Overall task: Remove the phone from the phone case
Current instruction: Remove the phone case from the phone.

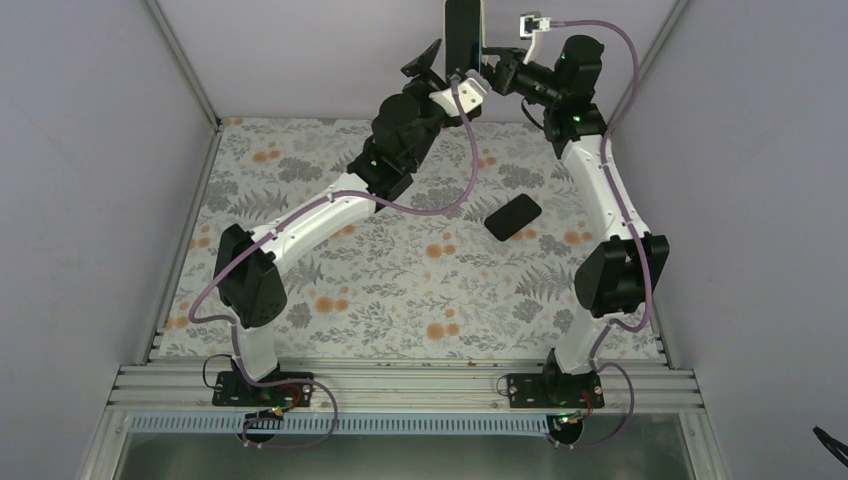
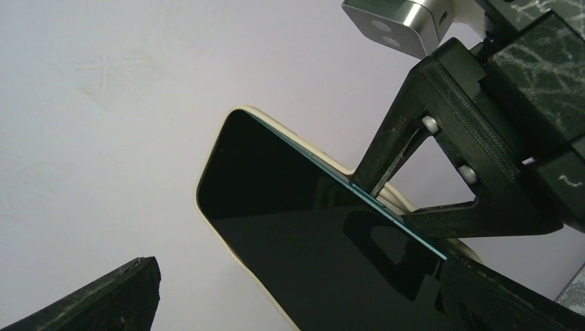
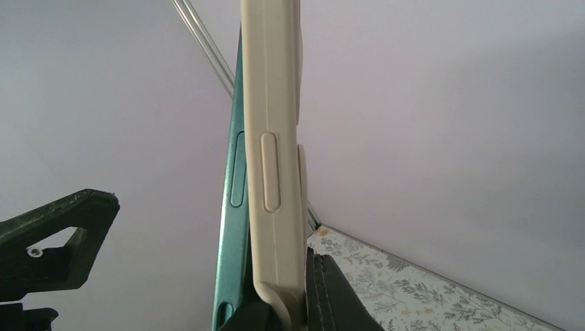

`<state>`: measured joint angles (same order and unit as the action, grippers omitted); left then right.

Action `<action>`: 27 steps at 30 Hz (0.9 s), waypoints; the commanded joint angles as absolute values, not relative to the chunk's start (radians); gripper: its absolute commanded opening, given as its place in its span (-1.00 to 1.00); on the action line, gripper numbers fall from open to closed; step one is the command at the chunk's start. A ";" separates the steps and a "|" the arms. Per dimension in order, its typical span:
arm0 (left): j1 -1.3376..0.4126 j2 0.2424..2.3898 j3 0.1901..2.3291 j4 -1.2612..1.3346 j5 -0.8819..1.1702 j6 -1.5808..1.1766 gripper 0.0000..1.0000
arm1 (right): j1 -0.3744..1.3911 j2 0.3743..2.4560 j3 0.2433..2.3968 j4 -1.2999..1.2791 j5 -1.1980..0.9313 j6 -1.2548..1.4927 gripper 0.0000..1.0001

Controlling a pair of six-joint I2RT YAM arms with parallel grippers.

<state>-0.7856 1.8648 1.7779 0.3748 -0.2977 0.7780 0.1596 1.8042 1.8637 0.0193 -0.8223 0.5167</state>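
The phone (image 1: pixel 462 33) is held upright high at the back of the workspace. In the right wrist view its teal edge (image 3: pixel 233 207) stands slightly apart from the cream phone case (image 3: pixel 274 138). My right gripper (image 3: pixel 293 312) is shut on the case's long side edge, with one dark finger (image 3: pixel 341 296) pressed on the case's outer face. The black screen (image 2: pixel 303 234) faces the left wrist camera, rimmed by the cream case (image 2: pixel 207 214). My left gripper (image 2: pixel 296 276) is open and straddles the phone, and its fingers (image 2: pixel 103 296) do not touch it.
A flat black rectangular object (image 1: pixel 513 217) lies on the floral tablecloth (image 1: pixel 400 290) right of centre. Grey walls close in the sides and back, with metal frame rails (image 1: pixel 185 70) at the corners. Both arms reach up towards the back wall.
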 commanded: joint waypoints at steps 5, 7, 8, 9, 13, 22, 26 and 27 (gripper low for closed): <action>-0.784 1.838 1.757 0.345 -0.248 0.785 1.00 | 0.200 1.782 1.910 0.078 -0.834 0.500 -0.94; -0.784 1.834 1.743 0.354 -0.249 0.785 1.00 | 0.201 1.783 1.911 0.079 -0.835 0.501 -0.94; -0.784 1.832 1.739 0.352 -0.245 0.784 1.00 | 0.203 1.784 1.911 0.081 -0.836 0.500 -0.94; -0.786 1.833 1.737 0.352 -0.246 0.784 1.00 | 0.203 1.784 1.911 0.080 -0.836 0.500 -0.94; -0.783 1.840 1.733 0.377 -0.272 0.789 1.00 | 0.205 1.784 1.911 0.077 -0.839 0.496 -0.94; -0.769 1.822 1.745 0.371 -0.272 0.777 1.00 | 0.206 1.778 1.905 0.070 -0.839 0.481 -0.94; -0.765 1.799 1.745 0.312 -0.214 0.774 1.00 | 0.207 1.779 1.907 0.067 -0.839 0.481 -0.94; -0.763 1.796 1.742 0.308 -0.211 0.775 1.00 | 0.207 1.779 1.906 0.069 -0.840 0.482 -0.94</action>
